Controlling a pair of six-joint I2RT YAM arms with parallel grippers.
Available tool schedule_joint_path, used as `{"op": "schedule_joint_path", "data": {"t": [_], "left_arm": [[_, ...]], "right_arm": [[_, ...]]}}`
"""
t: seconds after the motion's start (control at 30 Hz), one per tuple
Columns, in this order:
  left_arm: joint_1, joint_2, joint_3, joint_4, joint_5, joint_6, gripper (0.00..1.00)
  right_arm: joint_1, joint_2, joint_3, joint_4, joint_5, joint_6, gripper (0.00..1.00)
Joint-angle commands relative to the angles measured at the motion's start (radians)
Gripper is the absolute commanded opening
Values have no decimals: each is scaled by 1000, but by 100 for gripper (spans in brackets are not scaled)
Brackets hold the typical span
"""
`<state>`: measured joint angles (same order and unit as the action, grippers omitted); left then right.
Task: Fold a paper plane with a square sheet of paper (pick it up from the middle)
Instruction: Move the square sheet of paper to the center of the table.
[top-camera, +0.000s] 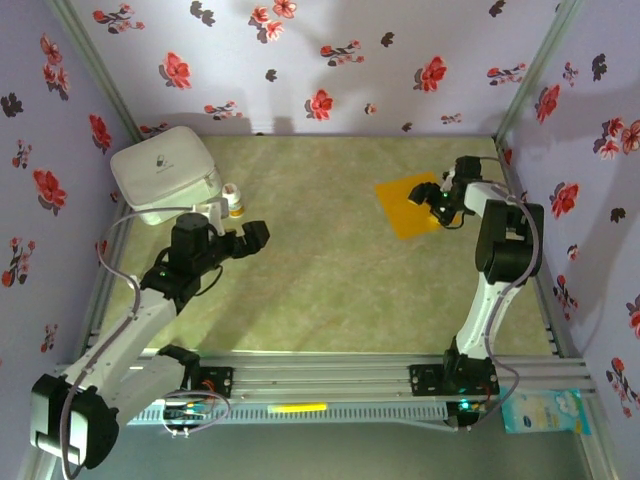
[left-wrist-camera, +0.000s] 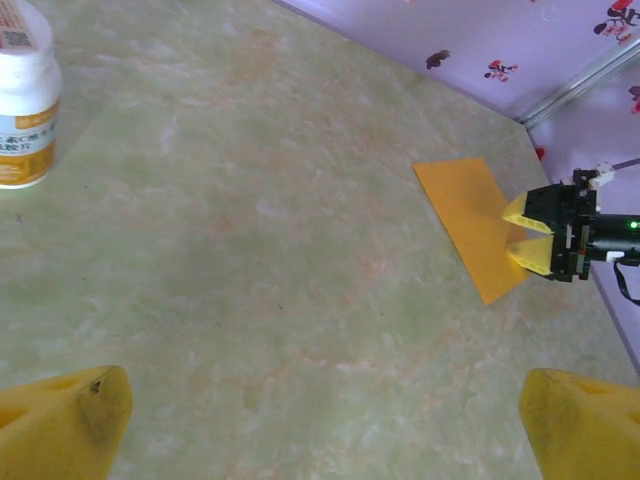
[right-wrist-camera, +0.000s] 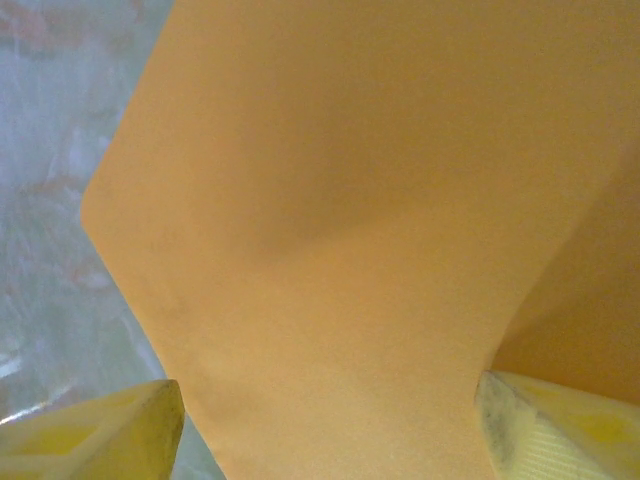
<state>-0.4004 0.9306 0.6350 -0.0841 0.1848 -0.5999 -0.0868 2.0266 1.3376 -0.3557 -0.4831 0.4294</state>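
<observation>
— Where was the thin, bright orange square sheet of paper (top-camera: 405, 207)?

— Directly under the right end effector (top-camera: 440, 203), flat on the pale green marbled surface (top-camera: 320, 280). Its two yellow fingers (right-wrist-camera: 100, 435) stood apart on the middle of the sheet, and the paper lay flat between them. That was not yet a true grasp.

— Why just there?

— I think a thin flat sheet gives no edge to catch. Pressing inward at the middle makes a ridge to pinch, as the task asked.

— And the left end effector (top-camera: 255, 236)?

— Released, jaws wide with nothing between them, well apart from the sheet. Probably it was parked there to help with the folding. A small white bottle with an orange band (top-camera: 233, 203) stood near it, ahead and to its left.

— And the room?

— Lilac walls with red flowers (top-camera: 300, 50) enclosed the surface on three sides.
</observation>
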Motion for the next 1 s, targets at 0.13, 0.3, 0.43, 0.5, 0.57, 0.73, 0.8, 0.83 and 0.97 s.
{"op": "schedule_joint_path", "data": {"t": [0.13, 0.3, 0.43, 0.5, 0.57, 0.73, 0.8, 0.83, 0.97], "left_arm": [[-44, 6, 31, 9, 5, -56, 100], [-63, 25, 41, 4, 4, -83, 100], [-71, 31, 51, -12, 4, -93, 100], [-71, 32, 61, -36, 0, -83, 100], [-71, 31, 75, -65, -12, -72, 100], [-71, 47, 90, -120, -53, -39, 100], [-74, 68, 103, -128, -42, -52, 100], [-77, 81, 109, -128, -39, -62, 100], [-121, 158, 155, -129, -40, -77, 100]], "right_arm": [[115, -66, -184, -76, 60, 56, 78], [176, -178, -345, 0, 89, 196, 78], [222, -260, -458, 100, 97, 340, 78], [253, -304, -506, 138, 100, 409, 78], [284, -355, -537, 180, 88, 449, 78], [293, -434, -509, 155, 77, 418, 79], [291, -416, -445, 101, 61, 325, 79], [290, -395, -414, 68, 58, 284, 79], [279, -279, -277, -39, 20, 152, 78]]}}
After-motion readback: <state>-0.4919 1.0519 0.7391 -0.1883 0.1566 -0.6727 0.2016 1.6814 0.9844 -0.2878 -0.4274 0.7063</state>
